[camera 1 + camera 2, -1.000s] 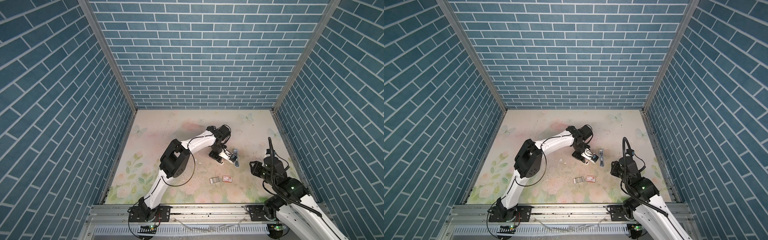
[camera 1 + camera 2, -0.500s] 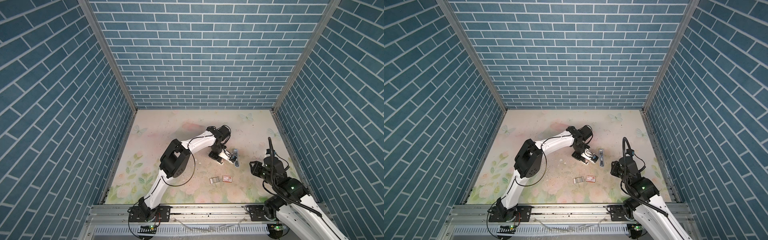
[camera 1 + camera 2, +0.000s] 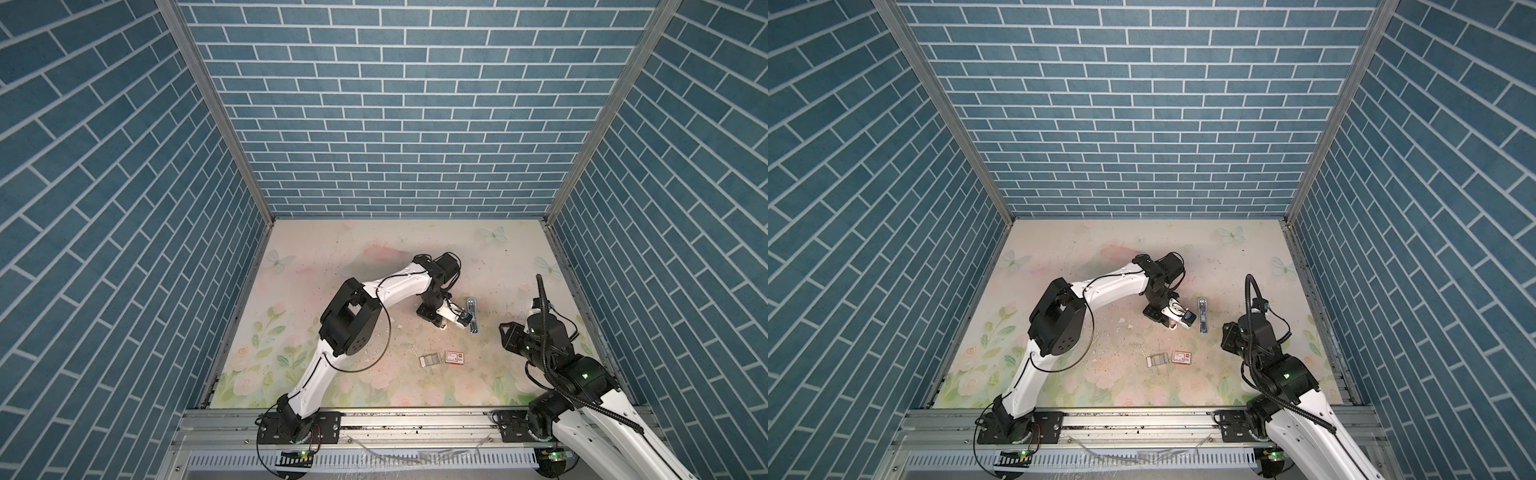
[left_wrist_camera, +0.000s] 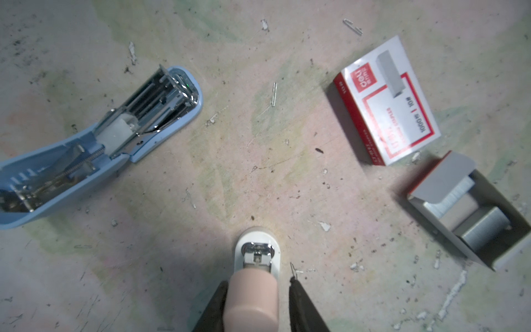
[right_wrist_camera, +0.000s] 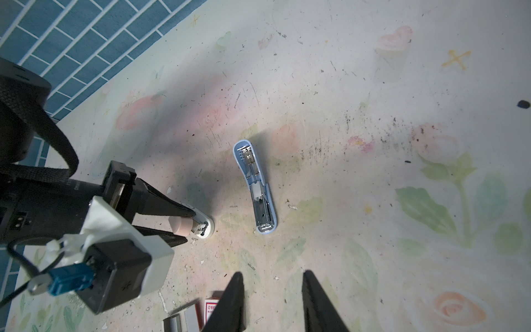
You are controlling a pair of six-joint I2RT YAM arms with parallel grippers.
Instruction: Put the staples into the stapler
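Observation:
A small pink-and-white stapler (image 4: 255, 290) stands between the fingers of my left gripper (image 4: 257, 281). One finger touches its pink body and a gap shows at the other, so the jaws are open. A blue stapler (image 4: 94, 149) lies folded open on the floral table beside it, also seen in both top views (image 3: 471, 315) (image 3: 1202, 316). The staples (image 4: 482, 227) sit as silvery strips in their grey tray (image 4: 431, 207), next to the red-and-white box (image 4: 388, 103). My right gripper (image 5: 273, 274) hovers open and empty above the table near the box (image 5: 211, 310).
Loose single staples (image 4: 274, 93) and white flecks litter the floral table (image 3: 353, 266). Blue brick walls close in three sides. In both top views the tray (image 3: 429, 360) and box (image 3: 1182, 357) lie nearer the front rail than the blue stapler.

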